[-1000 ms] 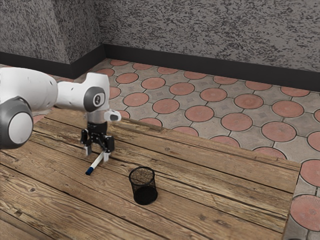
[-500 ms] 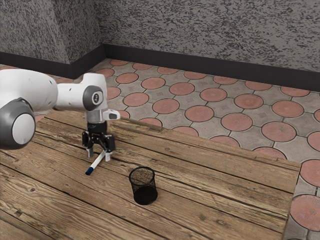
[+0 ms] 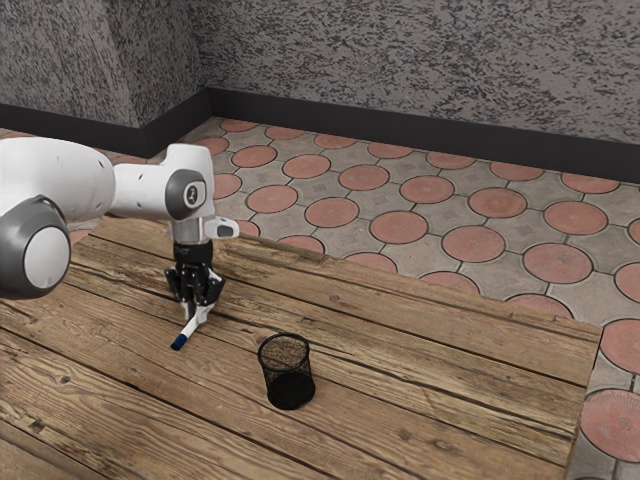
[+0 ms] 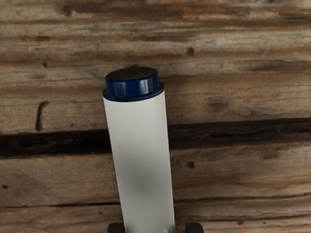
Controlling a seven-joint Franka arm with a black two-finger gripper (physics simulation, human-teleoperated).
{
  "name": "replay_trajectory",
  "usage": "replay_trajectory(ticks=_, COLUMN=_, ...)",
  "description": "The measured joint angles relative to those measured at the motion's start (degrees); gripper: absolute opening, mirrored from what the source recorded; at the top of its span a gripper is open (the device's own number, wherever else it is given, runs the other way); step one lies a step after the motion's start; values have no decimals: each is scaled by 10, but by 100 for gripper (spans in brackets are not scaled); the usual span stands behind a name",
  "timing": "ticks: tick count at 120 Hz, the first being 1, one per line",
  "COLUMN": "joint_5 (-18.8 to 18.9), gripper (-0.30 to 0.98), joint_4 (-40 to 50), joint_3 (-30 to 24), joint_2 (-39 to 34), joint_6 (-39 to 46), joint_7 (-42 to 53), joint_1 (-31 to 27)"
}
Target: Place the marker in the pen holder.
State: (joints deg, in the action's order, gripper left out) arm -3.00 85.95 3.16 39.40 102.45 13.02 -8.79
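Observation:
In the exterior view my gripper (image 3: 195, 316) is low over the table, its fingers drawn together on the white marker (image 3: 190, 328). The marker's blue end (image 3: 178, 342) points toward the exterior view's lower left, near the wood. In the wrist view the marker's white barrel (image 4: 141, 155) has a dark blue end and runs down between the fingertips of my gripper (image 4: 151, 228). The black mesh pen holder (image 3: 287, 372) stands upright, apart from the gripper toward the exterior view's right, with its round opening upward.
The wooden table (image 3: 430, 400) has long plank seams. Its far edge borders a tiled floor (image 3: 400, 227), with a speckled wall (image 3: 420, 70) farther back. A strip of table lies between the gripper and the pen holder.
The gripper's fingers were apart around the marker and have come together on it. The hand has shifted only slightly. The pen holder stands where it was.

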Motion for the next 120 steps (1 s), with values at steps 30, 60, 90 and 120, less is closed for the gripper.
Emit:
replay_trajectory(ticks=30, joint_5=2, gripper=-5, joint_4=-1, joint_3=0, joint_2=1, joint_6=1, joint_7=-1, joint_1=0)
replay_trajectory(ticks=60, joint_5=7, gripper=-10, joint_4=5, joint_3=0, joint_2=-4, joint_6=8, joint_7=-3, joint_1=1)
replay_trajectory(ticks=90, joint_5=106, gripper=-10, joint_4=229, joint_3=-49, joint_2=-275, joint_6=146, joint_7=-9, joint_1=47)
replay_trajectory(ticks=120, joint_5=207, gripper=-10, joint_4=447, joint_3=-152, joint_2=-477, joint_6=439, joint_7=-87, joint_1=56)
